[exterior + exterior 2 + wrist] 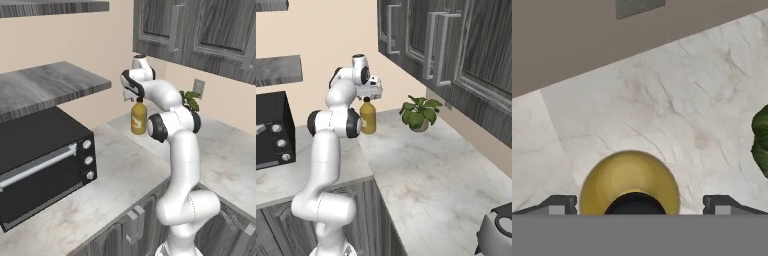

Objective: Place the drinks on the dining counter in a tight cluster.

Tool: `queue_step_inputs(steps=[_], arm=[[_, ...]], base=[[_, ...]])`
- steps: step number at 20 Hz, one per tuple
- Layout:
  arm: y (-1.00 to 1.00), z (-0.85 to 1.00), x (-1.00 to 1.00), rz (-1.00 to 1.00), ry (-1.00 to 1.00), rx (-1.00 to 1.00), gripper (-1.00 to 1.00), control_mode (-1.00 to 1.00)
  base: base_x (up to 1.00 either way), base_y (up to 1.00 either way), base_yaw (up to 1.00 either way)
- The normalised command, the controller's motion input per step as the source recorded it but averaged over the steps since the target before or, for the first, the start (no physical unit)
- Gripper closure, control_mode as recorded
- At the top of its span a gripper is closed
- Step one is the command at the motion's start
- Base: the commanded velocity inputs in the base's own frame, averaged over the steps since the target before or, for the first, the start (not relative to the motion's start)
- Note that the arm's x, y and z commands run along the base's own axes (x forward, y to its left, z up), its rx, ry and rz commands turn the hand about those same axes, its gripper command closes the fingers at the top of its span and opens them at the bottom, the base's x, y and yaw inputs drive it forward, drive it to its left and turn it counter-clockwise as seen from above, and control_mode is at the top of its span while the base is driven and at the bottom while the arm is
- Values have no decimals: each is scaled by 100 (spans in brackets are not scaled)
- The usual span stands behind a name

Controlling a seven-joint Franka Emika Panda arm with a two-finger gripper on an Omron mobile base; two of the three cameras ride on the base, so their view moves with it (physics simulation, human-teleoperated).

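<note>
hand [637, 205] spread wide, holding nothing, hanging straight over the bottle | amber-orange juice jug with dark cap [630, 184] sits bottom centre of the hand view, between the two tips, directly below | jug upright, long axis vertical, cap pointing up at the hand | stands on pale marble counter [426, 165] in the corner, upper middle of the left base view, leafy potted plant [419, 113] near

Bare table [662, 100] lies all round the juice jug [368, 116]; the plant [419, 113] stands well apart beside it, the wall seemingly close behind
</note>
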Motion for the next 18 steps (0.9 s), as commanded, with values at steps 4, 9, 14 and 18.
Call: queue_step_inputs(steps=[4, 9, 14, 18], arm=[[0, 0, -2, 0, 6, 0, -100, -100], [0, -4, -5, 0, 7, 0, -100, -100], [0, -30, 0, 0, 7, 0, -100, -100], [0, -22, 0, 0, 2, 0, -100, -100]], base=[[0, 0, 0], [0, 0, 0], [0, 0, 0], [0, 0, 0]])
